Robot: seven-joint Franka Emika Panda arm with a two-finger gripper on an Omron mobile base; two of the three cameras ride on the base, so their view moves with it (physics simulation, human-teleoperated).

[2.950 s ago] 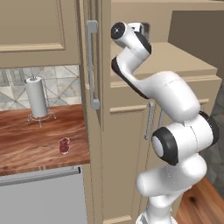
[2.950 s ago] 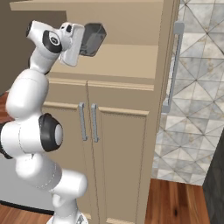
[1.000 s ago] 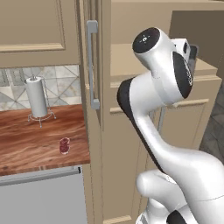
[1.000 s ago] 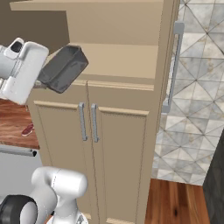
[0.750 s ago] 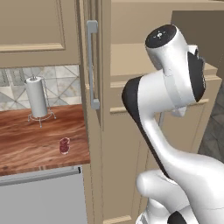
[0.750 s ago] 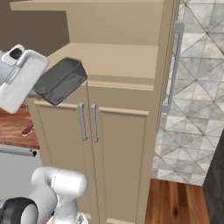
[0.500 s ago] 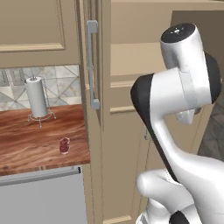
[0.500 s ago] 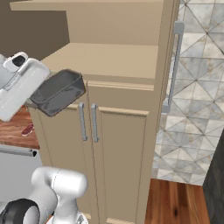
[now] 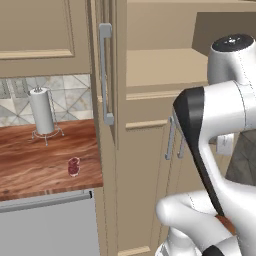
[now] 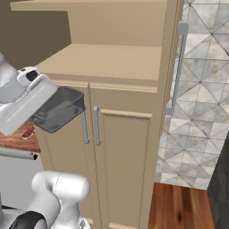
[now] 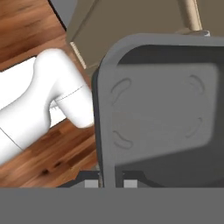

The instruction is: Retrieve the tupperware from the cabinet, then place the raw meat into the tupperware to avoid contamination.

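The tupperware (image 10: pixel 60 108), a dark grey low-walled container, hangs tilted in the air in front of the lower left door of the cabinet (image 10: pixel 107 58). My gripper (image 10: pixel 44 112) is shut on its near wall. In the hand view the tupperware (image 11: pixel 162 109) shows its empty inside, with my gripper (image 11: pixel 109 183) pinching its rim at the bottom. The raw meat (image 9: pixel 73 166), a small dark red chunk, lies on the wooden counter (image 9: pixel 30 165) left of the cabinet, also visible as raw meat (image 10: pixel 28 132) below my hand.
The cabinet's upper doors stand open: one door (image 9: pixel 105 75) with its long grey handle juts out beside the counter, the other door (image 10: pixel 179 67) is at the right. A paper towel holder (image 9: pixel 42 112) stands at the counter's back. My own arm (image 9: pixel 220 125) blocks the right of the left base view.
My arm has swung the tupperware left and down, away from the open shelf, to in front of the lower doors. The meat and the base have not moved.
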